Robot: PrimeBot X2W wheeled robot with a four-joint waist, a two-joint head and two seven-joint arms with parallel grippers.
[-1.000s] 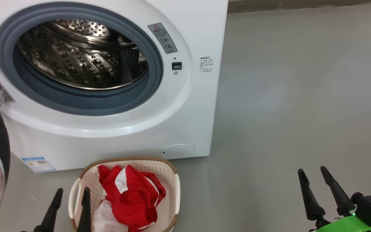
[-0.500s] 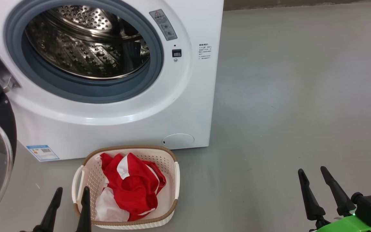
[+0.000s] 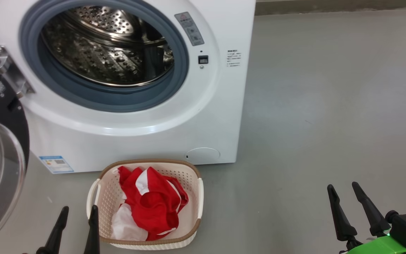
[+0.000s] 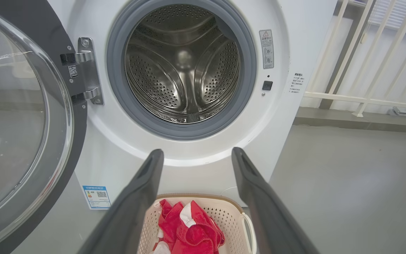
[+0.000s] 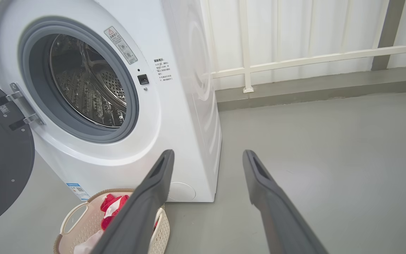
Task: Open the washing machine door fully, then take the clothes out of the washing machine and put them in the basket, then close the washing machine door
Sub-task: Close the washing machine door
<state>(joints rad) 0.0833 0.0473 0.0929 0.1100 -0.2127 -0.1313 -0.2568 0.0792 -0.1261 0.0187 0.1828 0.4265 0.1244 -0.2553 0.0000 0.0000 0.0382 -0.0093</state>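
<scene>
The washing machine door (image 3: 8,116) stands swung open at the far left of the head view; its black rim hangs on a metal hinge (image 3: 11,72) and its clear glass bowl bulges out from that rim. Just right of it the white washing machine (image 3: 125,148) faces the camera; a grey rubber seal (image 3: 93,102) rings its round mouth, and behind the seal the steel drum (image 3: 108,49) shows bare perforated metal. A blue label (image 3: 55,164) sits low at the front's left corner; a warning sticker (image 3: 193,29) and a small black latch socket (image 3: 203,59) lie to the right of the mouth; a round white cover (image 3: 203,155) sits low at the right corner.

The left hand (image 3: 79,209) rises from the lower left, its two dark fingers spread wide with nothing between them; its inner finger overlaps the left handle of the basket (image 3: 198,197) in the head view, though I cannot tell whether they touch. The basket rests on the grey floor (image 3: 330,106) just in front of the machine, below the mouth; the clothes (image 3: 153,204) lie inside it, a red garment heaped over a white one.

Well apart to the right, over bare floor, the right hand (image 3: 342,186) points upward; its fingers are spread wide and empty, and a green housing (image 3: 382,245) sits at its base. Behind the machine, the right wrist view shows a white railing (image 5: 294,60).
</scene>
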